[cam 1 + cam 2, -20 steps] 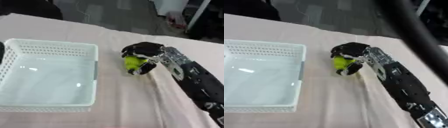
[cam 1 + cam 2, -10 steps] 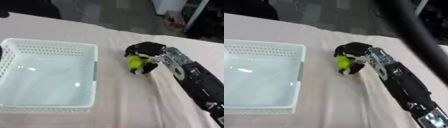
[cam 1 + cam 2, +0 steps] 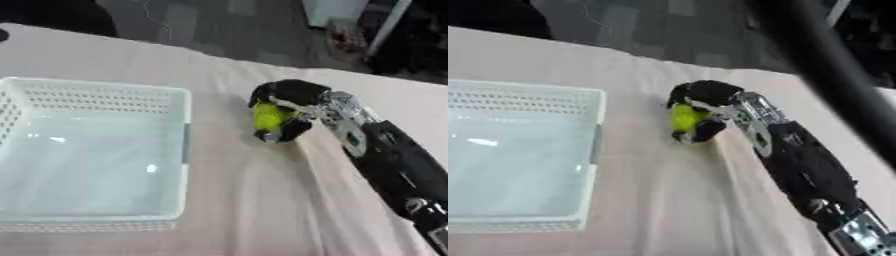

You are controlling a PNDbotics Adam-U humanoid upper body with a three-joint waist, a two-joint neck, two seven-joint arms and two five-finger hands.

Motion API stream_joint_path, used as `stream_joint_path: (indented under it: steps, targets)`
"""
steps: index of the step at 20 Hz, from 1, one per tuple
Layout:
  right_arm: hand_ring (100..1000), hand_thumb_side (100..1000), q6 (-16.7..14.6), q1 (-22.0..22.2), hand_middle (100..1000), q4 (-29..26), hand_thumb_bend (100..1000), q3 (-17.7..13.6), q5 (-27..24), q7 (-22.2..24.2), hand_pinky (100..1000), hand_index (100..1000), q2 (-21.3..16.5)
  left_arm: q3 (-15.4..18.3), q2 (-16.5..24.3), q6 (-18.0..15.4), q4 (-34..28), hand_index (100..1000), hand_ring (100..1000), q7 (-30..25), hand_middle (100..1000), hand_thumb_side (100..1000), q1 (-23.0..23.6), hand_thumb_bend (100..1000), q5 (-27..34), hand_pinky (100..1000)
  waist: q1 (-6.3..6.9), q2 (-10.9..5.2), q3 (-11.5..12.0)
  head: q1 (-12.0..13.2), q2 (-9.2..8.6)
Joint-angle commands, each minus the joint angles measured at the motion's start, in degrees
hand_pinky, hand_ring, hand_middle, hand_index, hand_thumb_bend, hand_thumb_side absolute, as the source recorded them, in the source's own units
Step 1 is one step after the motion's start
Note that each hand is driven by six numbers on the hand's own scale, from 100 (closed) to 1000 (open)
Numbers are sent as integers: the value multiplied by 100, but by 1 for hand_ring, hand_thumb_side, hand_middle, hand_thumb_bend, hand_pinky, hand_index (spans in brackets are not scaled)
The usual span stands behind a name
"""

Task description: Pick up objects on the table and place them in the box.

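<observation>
Unmoved: fingers (image 3: 293, 94) half-hide yellow object (image 3: 268, 116).

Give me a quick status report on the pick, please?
Right robot hand curled round the yellow-green object, on the cloth beside the white basket. Basket holds nothing. Left robot hand out of view. Path to basket unobstructed.

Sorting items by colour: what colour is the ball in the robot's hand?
Yellow-green ball, clearest in the left eye view.
</observation>
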Motion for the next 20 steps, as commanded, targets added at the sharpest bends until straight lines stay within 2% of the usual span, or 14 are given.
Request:
stream_joint_path:
  steps: [1,2,3,5,6,7,8,9,12,16,20]
  targets:
    - [294,427,-18,66,610,154,197,19,-12,-144,100,694,-41,2,103,-18,-77,814,674,-12,859,795,-98,240,3,759,26,-18,32,-86,-124]
    - [258,422,-26,70,583,159,188,19,-18,-199,100,672,-40,3,103,-19,-77,814,674,-14,859,796,-99,239,3,759,24,-13,35,-89,-126]
    - [112,389,-41,72,464,154,156,12,-45,-274,100,559,-33,3,102,-22,-77,814,674,-14,859,802,-103,237,5,759,22,-4,40,-89,-128]
    - [100,345,-98,81,313,131,100,1,-138,-458,100,413,-24,4,104,-28,-77,814,674,-13,859,801,-108,237,9,759,20,10,45,-85,-133]
    - [100,337,-133,88,259,127,100,2,-187,-553,100,345,-27,4,105,-31,-77,814,674,-13,859,802,-109,236,12,759,20,15,47,-83,-135]
    - [100,341,-185,87,120,97,100,-5,-235,-684,100,214,-26,3,106,-33,-77,814,674,-14,859,802,-110,236,15,759,20,20,47,-83,-134]
    - [100,349,-238,95,100,76,100,-8,-265,-826,100,182,-32,3,107,-35,-77,814,674,-16,859,802,-111,235,17,759,20,24,48,-83,-136]
    - [100,387,-294,95,100,46,100,-8,-262,-989,100,112,-43,3,109,-38,-77,814,674,-17,859,803,-110,235,20,759,20,30,48,-82,-136]
    - [100,335,-284,115,100,135,100,-6,-179,-1252,100,100,-43,4,111,-45,-77,814,674,-22,859,803,-113,235,26,759,20,44,53,-85,-141]
    - [100,332,54,107,100,250,100,-37,-301,-1510,100,100,0,7,120,-52,-77,814,674,-26,860,803,-109,233,30,759,21,62,51,-82,-137]
    - [100,322,307,29,100,162,100,27,-425,-1581,100,100,-4,3,144,-56,-77,814,674,-39,861,803,-88,232,32,759,19,57,29,-71,-119]
